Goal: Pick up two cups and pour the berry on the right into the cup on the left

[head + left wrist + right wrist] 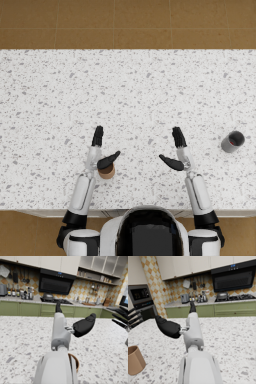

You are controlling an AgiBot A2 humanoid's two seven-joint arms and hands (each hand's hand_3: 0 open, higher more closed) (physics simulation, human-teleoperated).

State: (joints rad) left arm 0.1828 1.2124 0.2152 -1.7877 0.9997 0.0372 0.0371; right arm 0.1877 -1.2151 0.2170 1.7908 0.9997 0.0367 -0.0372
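Both hands open w/ fingers spread, holding nothing: left hand (100,152) lower left of ctr, just above brown cup (106,172), right hand (177,151) lower right of ctr, grey cup (232,141) upright w/ berry inside, far right on speckled counter (125,85).

R wrist cam | my right hand (169,328) open, empty, above speckled counter (233,338) | brown cup (135,359) upright nearby | left-hand fingers (134,318) at edge
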